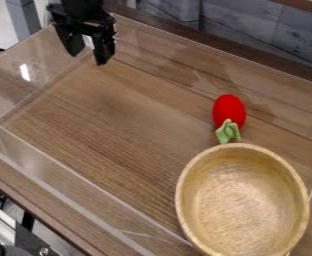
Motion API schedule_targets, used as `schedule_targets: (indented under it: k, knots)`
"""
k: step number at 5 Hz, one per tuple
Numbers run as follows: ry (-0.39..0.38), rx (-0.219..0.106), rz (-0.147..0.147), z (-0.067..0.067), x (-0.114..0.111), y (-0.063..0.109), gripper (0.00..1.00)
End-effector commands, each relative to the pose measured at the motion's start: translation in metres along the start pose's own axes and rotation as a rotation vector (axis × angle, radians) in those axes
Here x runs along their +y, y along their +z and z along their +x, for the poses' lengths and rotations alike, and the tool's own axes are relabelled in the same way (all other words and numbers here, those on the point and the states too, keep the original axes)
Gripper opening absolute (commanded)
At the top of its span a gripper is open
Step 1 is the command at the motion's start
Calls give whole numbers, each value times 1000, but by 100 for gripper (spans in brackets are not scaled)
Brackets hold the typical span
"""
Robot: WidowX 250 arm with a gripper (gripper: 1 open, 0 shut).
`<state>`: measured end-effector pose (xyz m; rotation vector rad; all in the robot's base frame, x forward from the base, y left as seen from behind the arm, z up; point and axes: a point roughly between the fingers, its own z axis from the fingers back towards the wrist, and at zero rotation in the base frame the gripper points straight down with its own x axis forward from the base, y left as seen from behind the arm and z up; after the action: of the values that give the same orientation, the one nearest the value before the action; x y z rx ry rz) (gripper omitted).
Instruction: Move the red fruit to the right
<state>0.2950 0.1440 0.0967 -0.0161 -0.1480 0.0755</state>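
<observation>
Well, the black two-fingered gripper [88, 59] hangs with fingers spread, holding nothing I can see. The red oval fruit [228, 111] lies just above the round pale wooden bowl [243, 201], green stem bowlward; the gripper is well beyond, up and left of that bowl.

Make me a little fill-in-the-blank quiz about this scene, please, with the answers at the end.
1. The fruit lying on the table is coloured ____.
2. The leafy stem on the fruit is ____.
3. The big round thing near the fruit is a ____.
4. The robot's gripper is coloured ____.

Missing words: red; green; bowl; black
</observation>
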Motion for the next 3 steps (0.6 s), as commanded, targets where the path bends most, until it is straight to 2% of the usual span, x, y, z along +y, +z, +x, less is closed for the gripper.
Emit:
schedule_targets:
  k: [1, 3]
  knots:
    - [31, -52, 22, 9, 10, 8, 100]
    - [90, -58, 29, 1, -4, 15, 100]
